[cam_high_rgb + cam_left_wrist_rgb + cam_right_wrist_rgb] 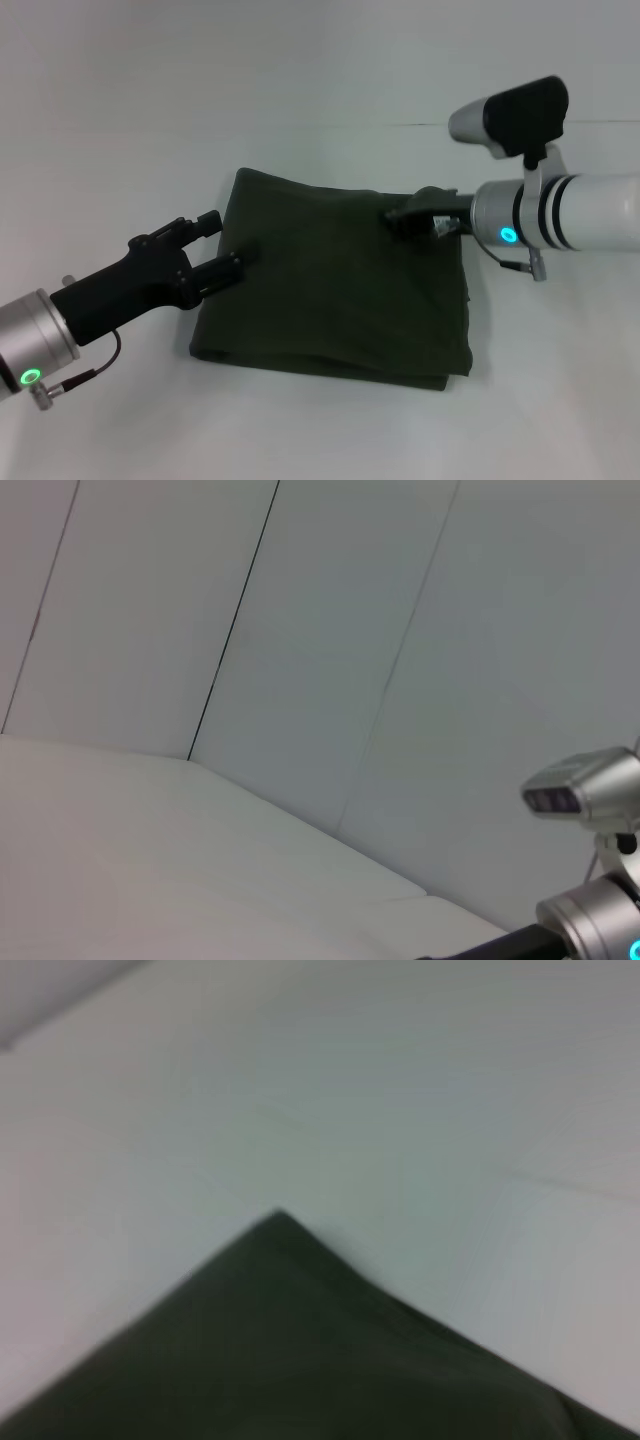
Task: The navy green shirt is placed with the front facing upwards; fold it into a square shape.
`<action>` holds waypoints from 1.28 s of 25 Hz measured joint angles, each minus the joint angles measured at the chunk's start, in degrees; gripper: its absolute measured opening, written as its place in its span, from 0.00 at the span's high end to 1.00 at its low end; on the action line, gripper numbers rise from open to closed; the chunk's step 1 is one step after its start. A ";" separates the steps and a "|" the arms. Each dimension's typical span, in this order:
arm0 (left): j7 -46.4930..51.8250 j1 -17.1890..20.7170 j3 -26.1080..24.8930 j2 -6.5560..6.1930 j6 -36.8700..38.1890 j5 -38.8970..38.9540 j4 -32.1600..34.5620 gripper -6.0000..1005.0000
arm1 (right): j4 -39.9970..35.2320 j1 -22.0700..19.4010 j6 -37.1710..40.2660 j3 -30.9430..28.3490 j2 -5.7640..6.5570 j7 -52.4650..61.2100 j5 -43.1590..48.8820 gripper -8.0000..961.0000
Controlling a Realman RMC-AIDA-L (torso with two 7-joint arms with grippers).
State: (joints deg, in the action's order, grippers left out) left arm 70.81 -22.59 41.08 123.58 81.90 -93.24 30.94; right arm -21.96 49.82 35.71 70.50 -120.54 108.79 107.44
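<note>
Two arms work over white table (120, 120); dark olive-green cotton shirt (340, 300) lies mid-table, already folded to a rough square, print hidden. Left gripper (228, 247), black, sits at shirt's left edge, fingers spread wide, top finger clear of the cloth, holding nothing visible. Right gripper (405, 212) rests on far right corner; grip state can't tell. Judgement: press layers flat, align edges, lift off straight without dragging the fold.

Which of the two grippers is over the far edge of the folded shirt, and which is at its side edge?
The right gripper is over the far edge of the navy green shirt; the left gripper is at its left side edge.
</note>
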 joint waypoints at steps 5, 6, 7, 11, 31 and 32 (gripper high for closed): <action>-0.27 0.00 -1.63 0.07 0.00 0.00 0.00 0.21 | -5.59 -3.37 6.68 -0.07 0.32 0.00 -1.56 0.99; -0.30 0.02 -1.96 0.08 0.00 0.00 0.00 0.21 | -6.31 -3.93 7.99 -0.10 0.37 0.00 -1.58 0.99; -0.31 0.03 -2.24 0.08 0.00 0.00 0.00 0.21 | -6.79 -4.59 9.51 -0.10 0.42 -0.08 -1.58 0.99; -0.47 0.27 -3.12 0.07 0.01 0.00 -0.01 0.21 | -7.36 -6.90 13.83 -0.39 0.74 -0.87 -1.59 0.99; -0.79 0.47 -3.29 0.26 -0.73 -0.20 -0.80 0.20 | -5.86 -9.07 12.85 -0.71 0.81 -4.84 0.61 0.99; -0.99 0.46 -3.31 0.26 -0.75 -0.13 -0.80 0.21 | -6.05 -9.13 13.32 -0.77 0.84 -5.36 0.19 0.99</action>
State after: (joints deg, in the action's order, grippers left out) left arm 69.81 -22.13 37.77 123.84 81.15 -93.38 30.14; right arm -28.01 40.69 49.03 69.73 -119.70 103.44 107.63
